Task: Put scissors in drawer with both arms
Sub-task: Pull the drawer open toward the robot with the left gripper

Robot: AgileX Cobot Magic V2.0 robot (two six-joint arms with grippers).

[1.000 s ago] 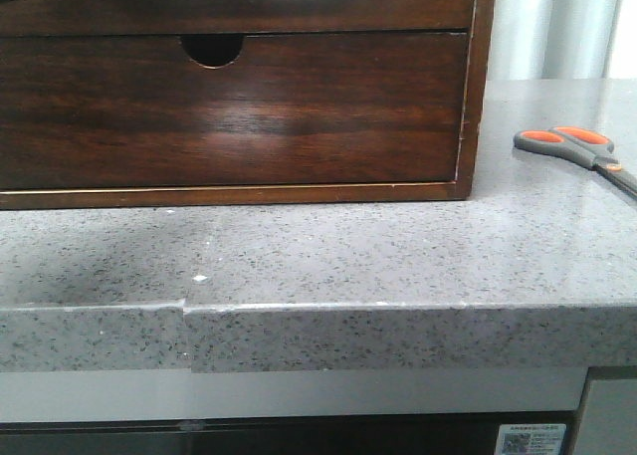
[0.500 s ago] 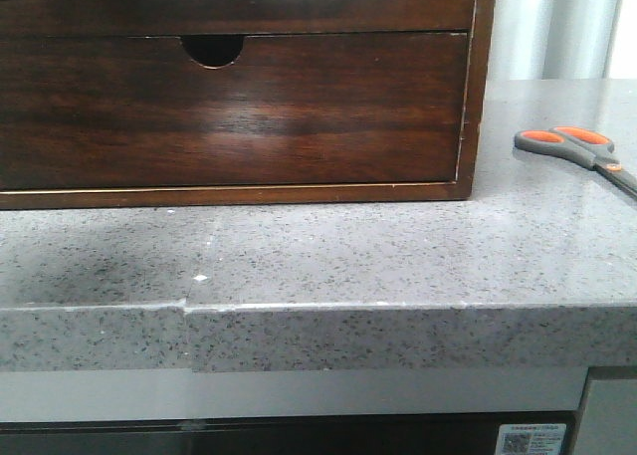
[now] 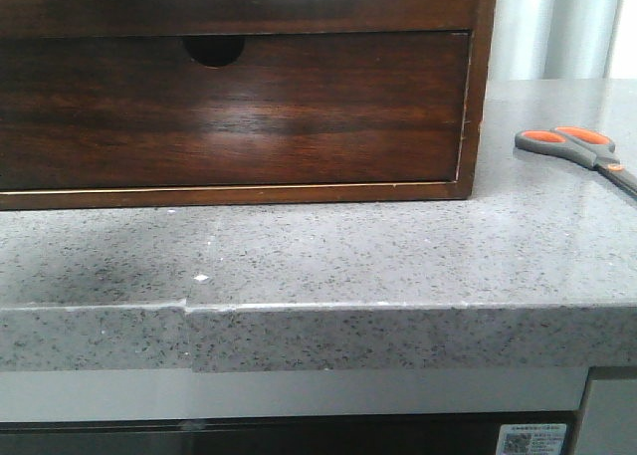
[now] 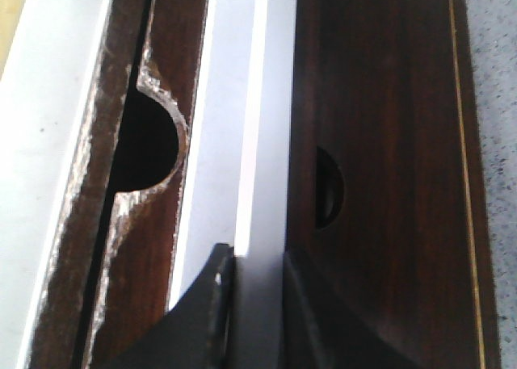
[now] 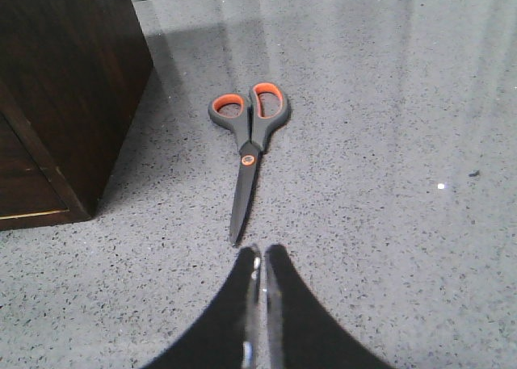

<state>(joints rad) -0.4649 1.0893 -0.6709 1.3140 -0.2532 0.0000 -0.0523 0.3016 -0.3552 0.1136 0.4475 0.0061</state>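
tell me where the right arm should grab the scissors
Grip across the closed blades just below the pivot of the scissors, coming straight down from above. They lie flat and shut on the countertop, blade tips toward the right gripper, so the narrow shank likely fits between its fingers.

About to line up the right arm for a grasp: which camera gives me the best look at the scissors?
The right wrist view: the scissors lie whole on the counter, blades closed and pointing toward the right gripper. The front view catches only the handles and the start of the blades at its right edge. The left wrist view shows none of them.
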